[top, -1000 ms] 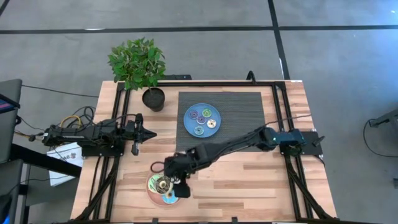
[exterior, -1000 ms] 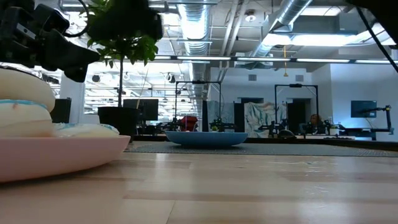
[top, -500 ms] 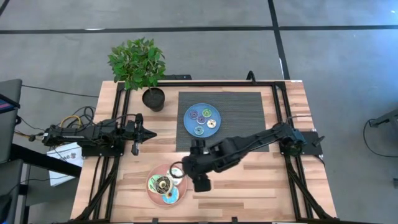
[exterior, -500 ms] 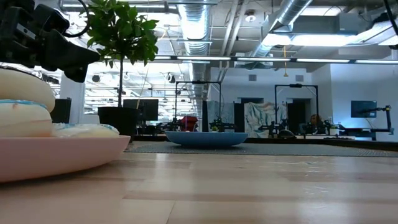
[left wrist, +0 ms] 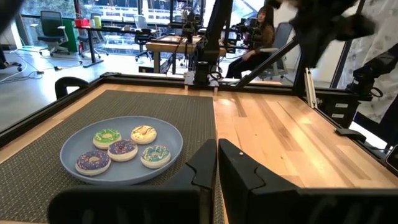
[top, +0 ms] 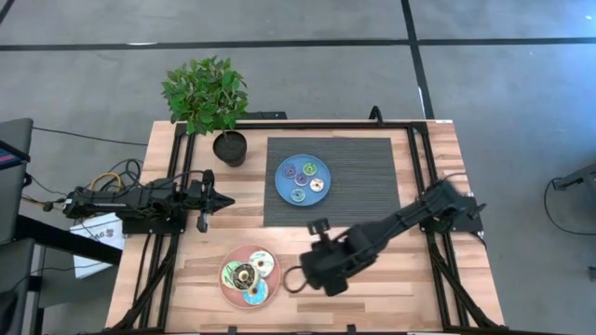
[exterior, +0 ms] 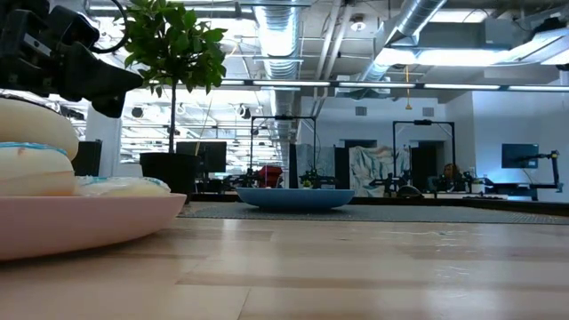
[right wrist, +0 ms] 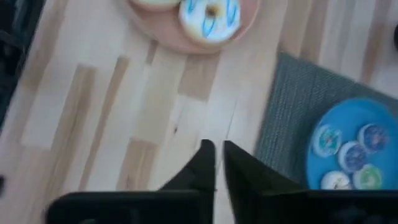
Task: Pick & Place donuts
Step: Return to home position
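Note:
The pink plate [top: 226,288] near the table's front holds the four larger donuts: white [top: 264,264], dark brown [top: 244,274], green [top: 230,272] and light blue [top: 253,296]. The blue plate [top: 290,189] on the grey mat holds the five mini donuts [left wrist: 122,149]. My right gripper [top: 315,255] is just right of the pink plate, shut and empty; its wrist view shows the fingers [right wrist: 217,158] over bare wood. My left gripper [top: 223,199] waits shut and empty at the table's left, its fingers pointing toward the blue plate [left wrist: 74,180].
A potted plant [top: 228,146] stands at the far left beside the grey mat [top: 372,177]. Bare wood lies right of the pink plate and in front of the mat. Black frame rails [top: 438,270] run along the table's left and right sides.
My right gripper has drawn back from over the pink plate, going toward the table's right edge and a little toward the far edge. The white donut, hidden under the gripper before, now shows on the pink plate's far right part.

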You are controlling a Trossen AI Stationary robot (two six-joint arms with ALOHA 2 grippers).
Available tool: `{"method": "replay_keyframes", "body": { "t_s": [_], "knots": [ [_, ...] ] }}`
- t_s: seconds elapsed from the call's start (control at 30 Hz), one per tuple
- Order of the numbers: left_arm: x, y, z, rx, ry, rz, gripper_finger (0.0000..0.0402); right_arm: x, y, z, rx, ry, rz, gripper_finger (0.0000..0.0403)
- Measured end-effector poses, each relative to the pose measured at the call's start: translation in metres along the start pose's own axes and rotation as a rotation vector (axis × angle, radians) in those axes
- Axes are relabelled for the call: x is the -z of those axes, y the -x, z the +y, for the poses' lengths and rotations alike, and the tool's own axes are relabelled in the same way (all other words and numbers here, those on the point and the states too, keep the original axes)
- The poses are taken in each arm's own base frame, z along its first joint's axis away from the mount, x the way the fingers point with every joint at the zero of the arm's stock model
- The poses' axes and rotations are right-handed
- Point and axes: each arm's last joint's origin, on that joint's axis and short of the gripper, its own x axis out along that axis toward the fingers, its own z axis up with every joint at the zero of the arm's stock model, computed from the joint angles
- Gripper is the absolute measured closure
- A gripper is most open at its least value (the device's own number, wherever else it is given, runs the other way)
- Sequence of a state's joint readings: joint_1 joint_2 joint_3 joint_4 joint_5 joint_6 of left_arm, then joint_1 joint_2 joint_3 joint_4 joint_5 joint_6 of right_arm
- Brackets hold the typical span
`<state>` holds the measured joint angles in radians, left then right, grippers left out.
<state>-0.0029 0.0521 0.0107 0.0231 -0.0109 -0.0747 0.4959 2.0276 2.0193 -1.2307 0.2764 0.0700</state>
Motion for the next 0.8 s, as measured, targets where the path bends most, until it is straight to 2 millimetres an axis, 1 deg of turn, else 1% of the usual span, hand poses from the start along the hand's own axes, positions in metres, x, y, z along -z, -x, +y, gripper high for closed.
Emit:
{"method": "replay_keyframes", "body": {
  "t_s": [0.07, 0.13, 0.2, 0.33, 0.43, 0.57, 0.8],
  "knots": [
    [0.0, 0.0, 0.0, 0.0, 0.0, 0.0, 0.0393, 0.021, -0.006, 0.006, -0.007, 0.0, -0.025, 0.0395],
    [0.0, 0.0, 0.0, 0.0, 0.0, 0.001, 0.0393, 0.045, -0.012, 0.009, -0.018, -0.043, -0.092, 0.039],
    [0.0, 0.0, 0.0, 0.0, 0.0, 0.001, 0.0393, 0.073, -0.014, 0.009, -0.035, -0.09, -0.148, 0.0382],
    [0.0, 0.0, 0.0, 0.0, 0.0, 0.001, 0.0393, 0.128, -0.015, 0.003, -0.06, -0.176, -0.274, 0.0384],
    [0.0, 0.0, 0.0, 0.0, 0.0, 0.001, 0.0393, 0.162, -0.011, -0.003, -0.078, -0.226, -0.373, 0.0398],
    [0.0, 0.0, 0.0, 0.0, 0.0, 0.0, 0.0393, 0.2, -0.001, -0.01, -0.093, -0.262, -0.476, 0.0399],
    [0.0, 0.0, 0.0, 0.0, 0.0, 0.0, 0.0393, 0.25, 0.02, -0.02, -0.108, -0.295, -0.634, 0.0402]
  ]
}}
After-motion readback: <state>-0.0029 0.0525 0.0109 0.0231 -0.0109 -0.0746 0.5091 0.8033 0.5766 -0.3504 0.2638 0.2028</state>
